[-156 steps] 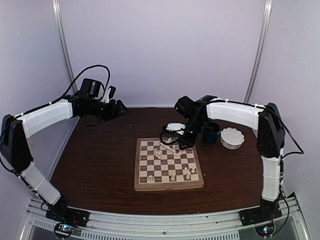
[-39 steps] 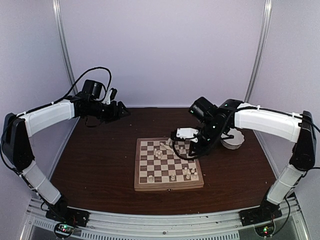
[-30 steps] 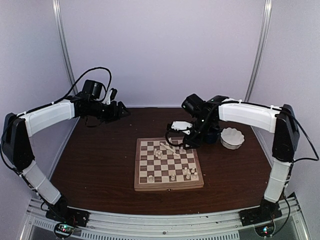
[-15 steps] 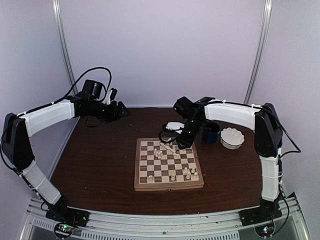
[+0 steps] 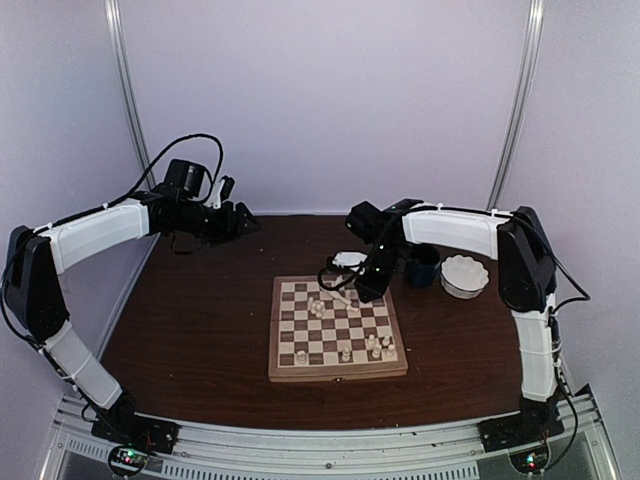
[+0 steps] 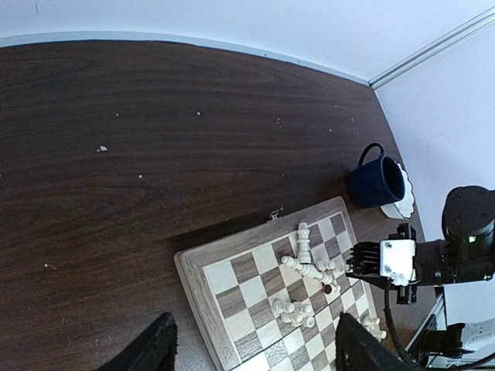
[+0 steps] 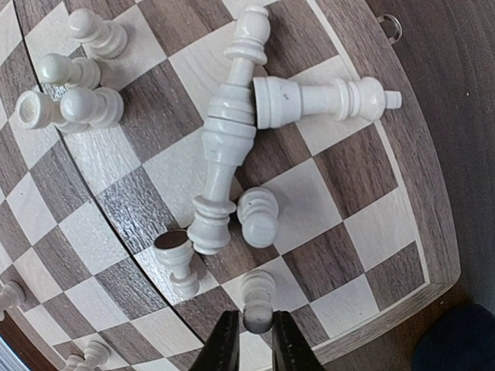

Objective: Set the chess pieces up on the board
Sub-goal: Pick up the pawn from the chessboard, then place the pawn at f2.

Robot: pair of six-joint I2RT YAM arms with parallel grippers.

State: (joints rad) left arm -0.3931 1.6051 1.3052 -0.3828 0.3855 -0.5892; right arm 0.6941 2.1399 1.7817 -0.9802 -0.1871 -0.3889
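Right end effector [image 7: 256, 340]: pressed onto a pawn [image 7: 257, 296] between its fingertips; we judge this a grip for repositioning.
Chess pieces [image 7: 224, 139]: toppled just ahead of it, on the board [image 5: 338, 372].
Left end effector [image 6: 251, 352]: spread, empty, well apart, leaving room.

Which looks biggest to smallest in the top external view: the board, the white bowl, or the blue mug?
1. board, clearly largest.
2-3. white bowl, then blue mug: the bowl looks wider and about as tall.
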